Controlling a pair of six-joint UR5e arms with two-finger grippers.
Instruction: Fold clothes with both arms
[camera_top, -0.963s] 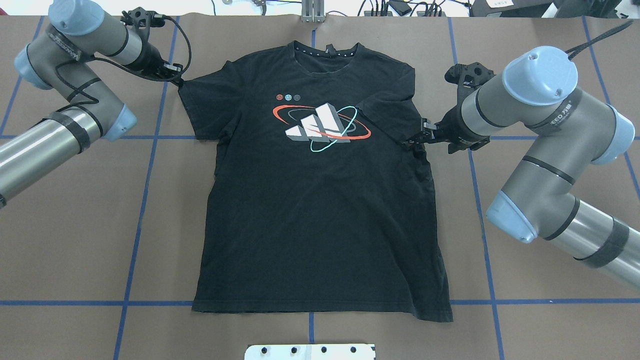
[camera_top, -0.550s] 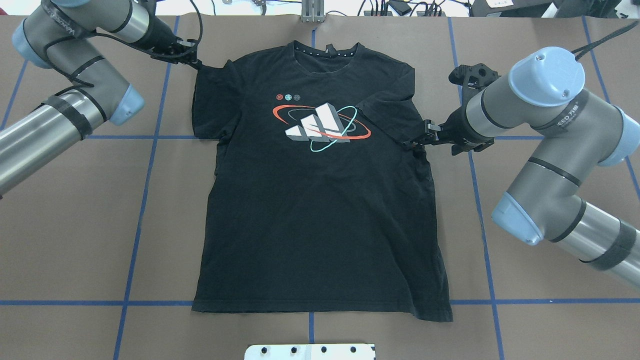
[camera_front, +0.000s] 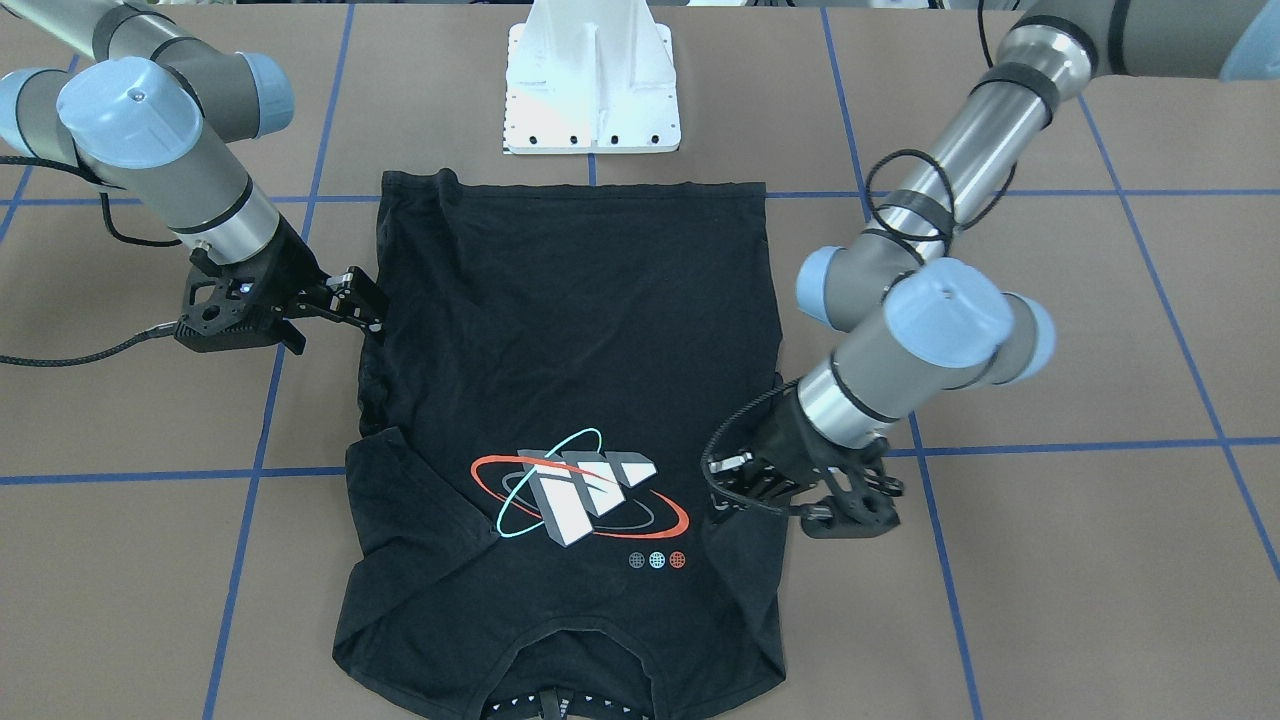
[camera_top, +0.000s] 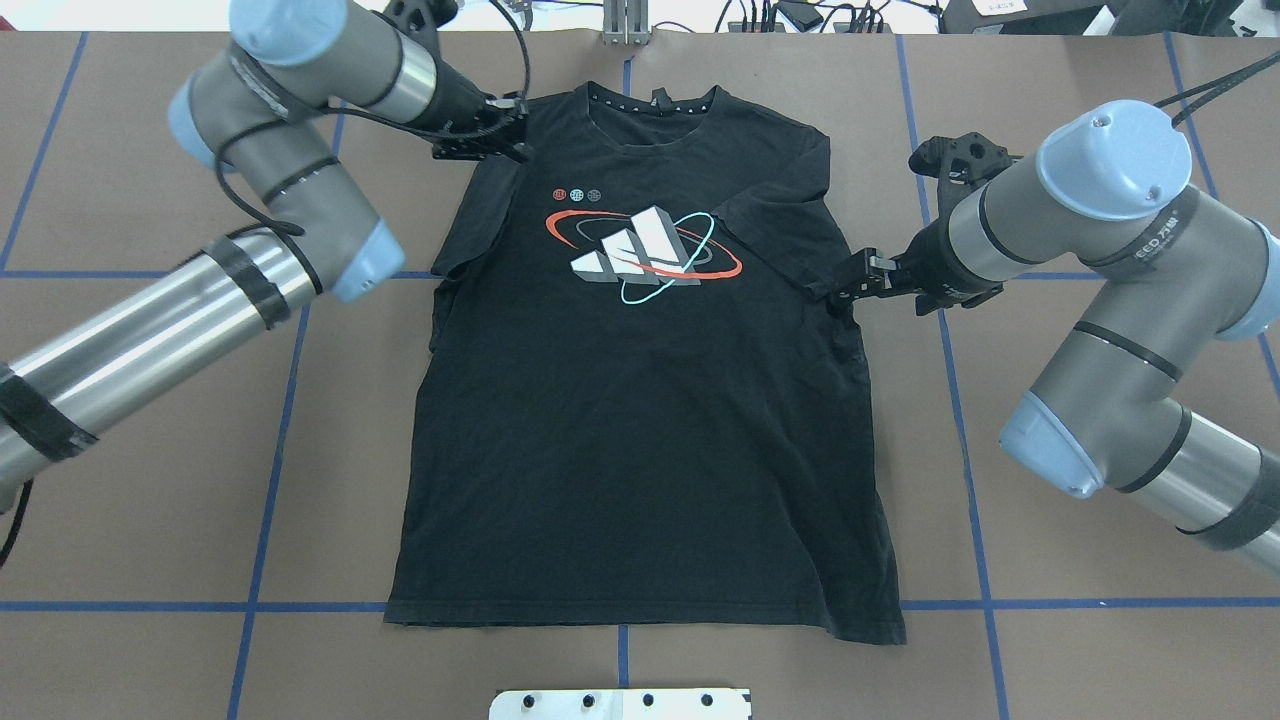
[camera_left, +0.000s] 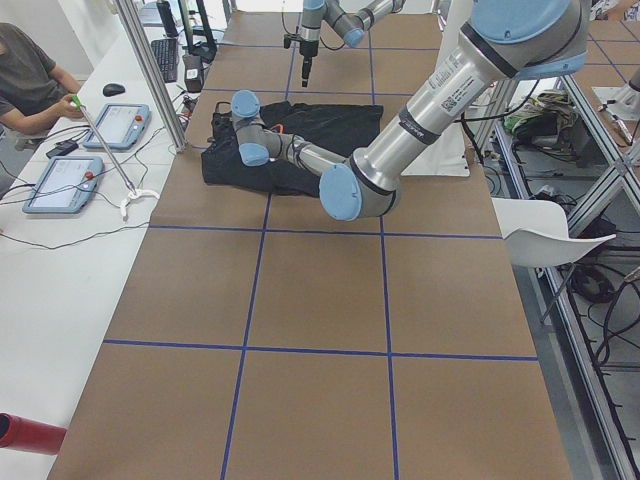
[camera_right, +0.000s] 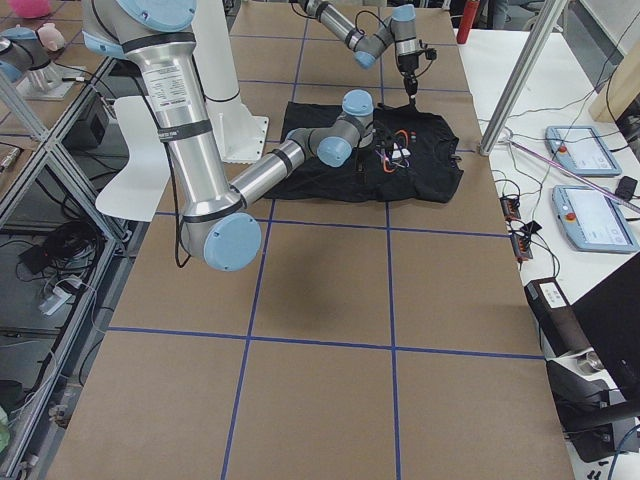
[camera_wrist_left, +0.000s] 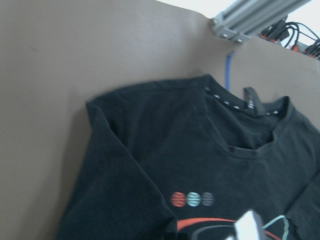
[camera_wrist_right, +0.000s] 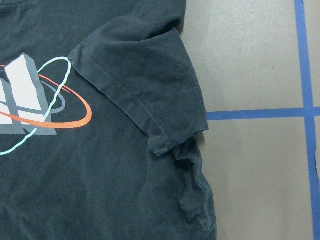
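The black T-shirt lies flat on the brown table, graphic up and collar at the far edge. My left gripper is at the shirt's far left shoulder, shut on the left sleeve, which is folded inward over the chest. It also shows in the front view. My right gripper is open at the shirt's right edge, beside the corner of the right sleeve, which lies folded inward and flat. The right gripper also shows in the front view. Neither wrist view shows fingers.
The white base block stands at the robot's side, just beyond the shirt's hem. Blue tape lines cross the table. An aluminium post and cables sit at the far edge. An operator sits beside tablets past that edge.
My left gripper has moved right and inward, carrying the left sleeve from spread out to folded over the chest. My right gripper has drawn back slightly to the right.
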